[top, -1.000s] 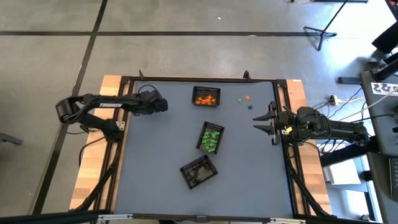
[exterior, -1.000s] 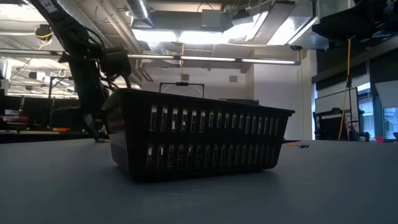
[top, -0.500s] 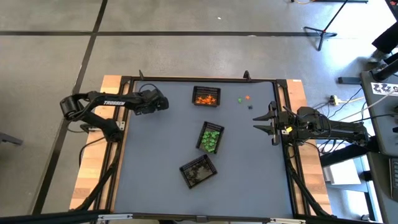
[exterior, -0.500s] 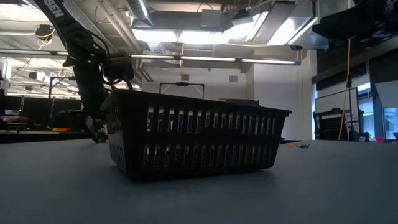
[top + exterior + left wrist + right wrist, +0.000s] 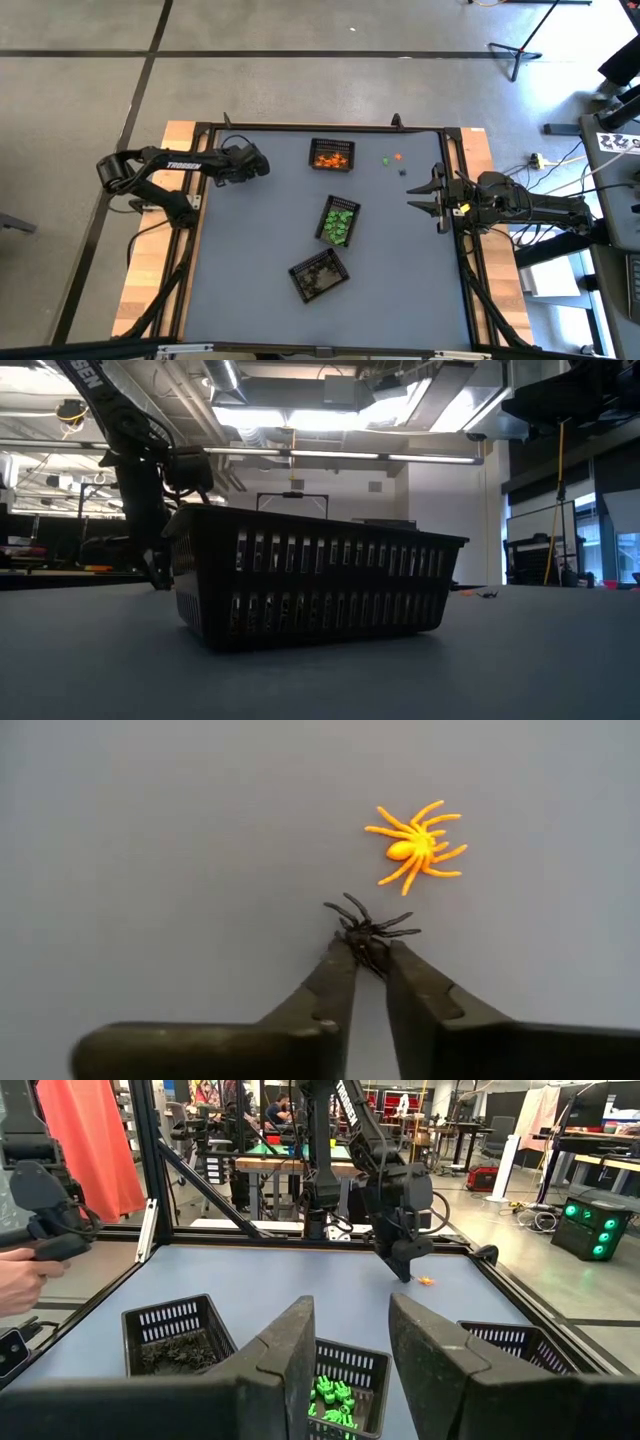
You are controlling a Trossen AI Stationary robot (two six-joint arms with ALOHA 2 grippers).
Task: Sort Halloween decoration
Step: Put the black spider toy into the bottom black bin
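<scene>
My left gripper [image 5: 371, 952] is low over the table's far left part [image 5: 262, 168], shut on a tiny black spider [image 5: 372, 928]. An orange spider [image 5: 415, 845] lies on the mat just beyond it, untouched. In the high view, three more loose trinkets lie at the far right: green [image 5: 386, 160], orange [image 5: 398, 156] and dark [image 5: 402, 171]. Three black mesh baskets hold sorted trinkets: orange [image 5: 331, 156], green [image 5: 339, 221] and black [image 5: 319, 275]. My right gripper [image 5: 432, 197] waits open at the table's right edge, its fingers level and empty [image 5: 350, 1342]. My left gripper pinches the black spider's body [image 5: 368, 942] between its two fingertips. The spider's legs [image 5: 345, 908] stick out past the fingertips. The fingers come steeply from above, slanting down. The spider lies on the mat.
In the low view, the black-trinket basket [image 5: 310, 575] fills the middle, with my left arm [image 5: 145, 510] behind it. A person's hand [image 5: 18, 1285] holding a device shows beyond the table's edge. Bare mat [image 5: 400, 270] lies around the baskets, inside the raised frame [image 5: 320, 127].
My left arm has leaned a little lower over the same far-left spot. The baskets and my right arm have kept still.
</scene>
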